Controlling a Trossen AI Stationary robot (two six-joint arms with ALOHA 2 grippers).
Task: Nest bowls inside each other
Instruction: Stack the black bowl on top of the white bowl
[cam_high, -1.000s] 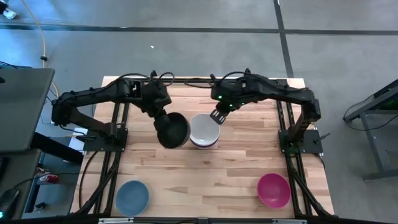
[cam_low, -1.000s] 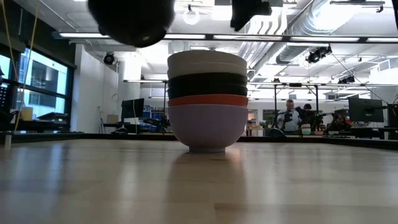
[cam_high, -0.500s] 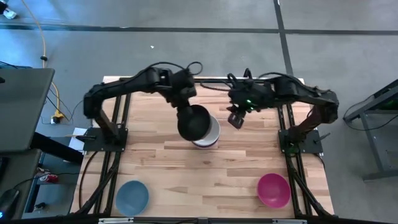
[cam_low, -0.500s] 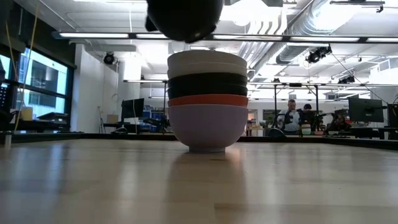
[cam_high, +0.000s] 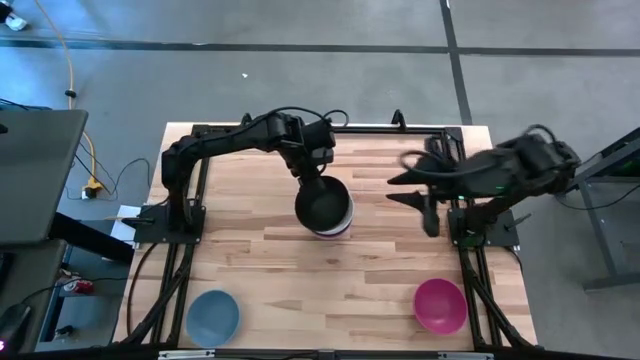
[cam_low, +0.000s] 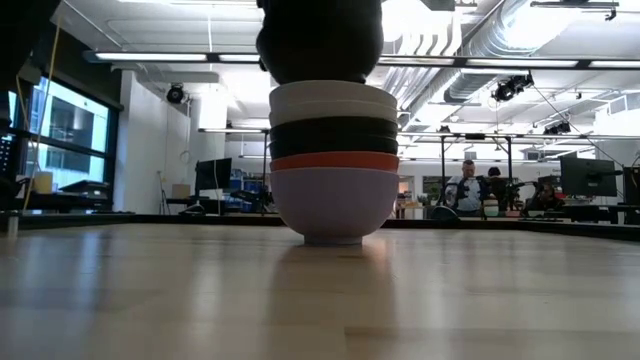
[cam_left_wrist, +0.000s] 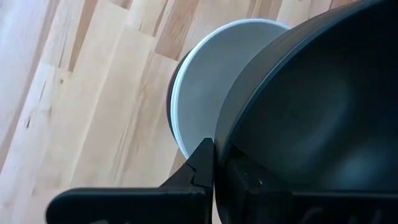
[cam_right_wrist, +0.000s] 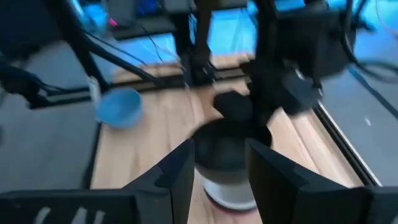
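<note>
Your left gripper (cam_left_wrist: 214, 165) grasps the black bowl (cam_high: 322, 199) by its rim, above the stack (cam_low: 334, 160) at desk centre. It's light, stiff, slippery plastic, so keep pinching the rim. Right gripper (cam_right_wrist: 219, 163) rises at three o'clock, fingers released.

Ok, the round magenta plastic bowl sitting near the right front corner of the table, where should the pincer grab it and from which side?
The round magenta plastic bowl sits upright, opening facing up, with bare table around it. Its smooth curved wall probably offers no side hold, so grip the rim from above, one finger inside and one outside. The right pincer is nearer, so its near rim is likely easiest.
</note>
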